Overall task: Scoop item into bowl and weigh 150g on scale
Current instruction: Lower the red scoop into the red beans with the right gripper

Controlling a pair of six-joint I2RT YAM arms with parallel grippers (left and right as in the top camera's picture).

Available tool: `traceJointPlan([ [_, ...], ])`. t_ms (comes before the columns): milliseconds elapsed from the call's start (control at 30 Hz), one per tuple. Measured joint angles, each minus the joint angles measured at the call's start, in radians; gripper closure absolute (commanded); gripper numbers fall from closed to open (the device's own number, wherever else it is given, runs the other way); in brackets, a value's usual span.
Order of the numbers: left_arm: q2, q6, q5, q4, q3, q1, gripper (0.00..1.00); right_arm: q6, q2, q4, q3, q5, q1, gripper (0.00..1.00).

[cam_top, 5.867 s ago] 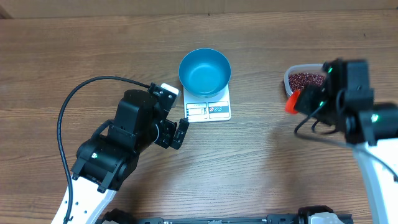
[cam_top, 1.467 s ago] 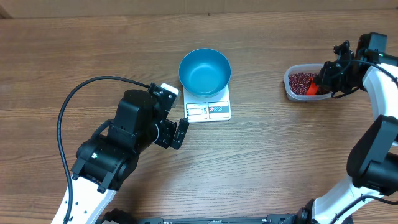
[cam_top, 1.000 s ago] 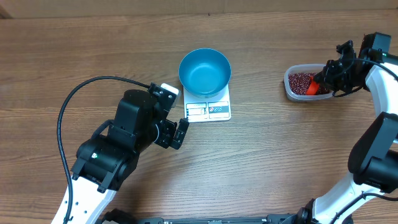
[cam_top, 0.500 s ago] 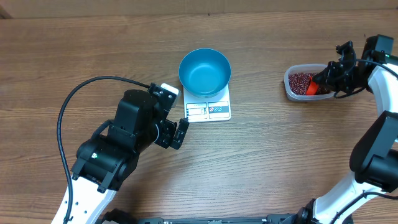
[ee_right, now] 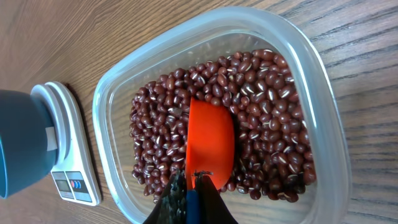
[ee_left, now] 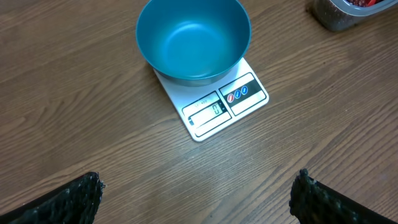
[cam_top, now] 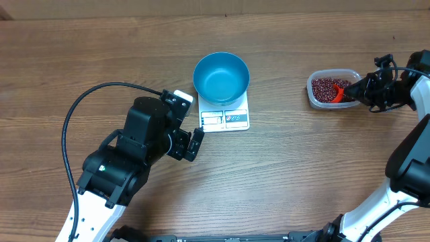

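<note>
Blue round bowl [ee_left: 193, 43], upright, empty, sits on the far part of the scale [ee_left: 225, 104]; white flat scale on the counter, display and label strip on its near edge, uncovered. Dark red beans [ee_right: 273, 93], loose heap covering the floor of a clear tub [cam_top: 310, 91] well right of the scale

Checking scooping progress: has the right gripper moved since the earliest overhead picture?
Yes. In the overhead view the right gripper shifted rightward, from the clear container's left corner to beyond its right end; its orange scoop now sits in the red beans.
</note>
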Motion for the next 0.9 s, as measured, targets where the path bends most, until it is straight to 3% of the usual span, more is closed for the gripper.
traceJointPlan([
  [900,0.000,0.000,0.000,0.000,0.000,0.000,0.00,-0.077,0.013,-0.008,-0.005,-0.089,-0.012,0.96],
])
